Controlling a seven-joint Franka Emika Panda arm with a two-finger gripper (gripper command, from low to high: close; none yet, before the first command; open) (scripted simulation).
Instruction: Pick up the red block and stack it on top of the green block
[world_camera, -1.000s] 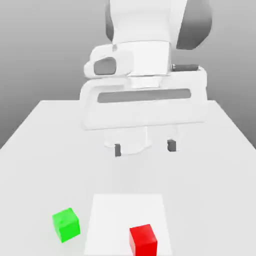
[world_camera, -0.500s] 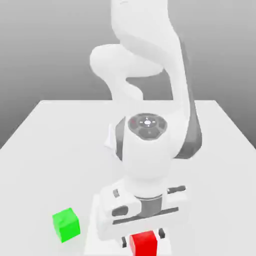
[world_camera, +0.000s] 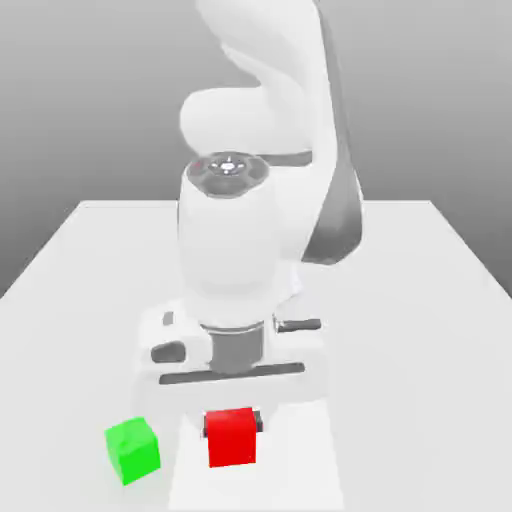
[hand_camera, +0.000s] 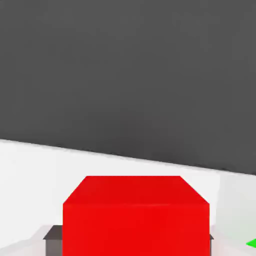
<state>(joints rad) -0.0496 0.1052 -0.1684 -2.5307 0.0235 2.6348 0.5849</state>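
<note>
Claw (world_camera: 233, 424) closed on red block (world_camera: 231, 438), one finger against each of two opposite sides. Block upright, apparently lifted, beside green block (world_camera: 133, 450) toward the exterior view's right. Likely light, stiff, not fragile; smooth faces could slip. Best hold: flat opposite sides, midway, underside free for stacking.

Red block (world_camera: 231, 438): smooth, plain faces, matt, plastic-like. Green block (world_camera: 133, 450): smooth, faint lighter mottling. Arm shell (world_camera: 230, 250): smooth white, plastic-looking, dark grey smooth panels. Desk (world_camera: 400, 340): pale, smooth, without visible grain.
</note>
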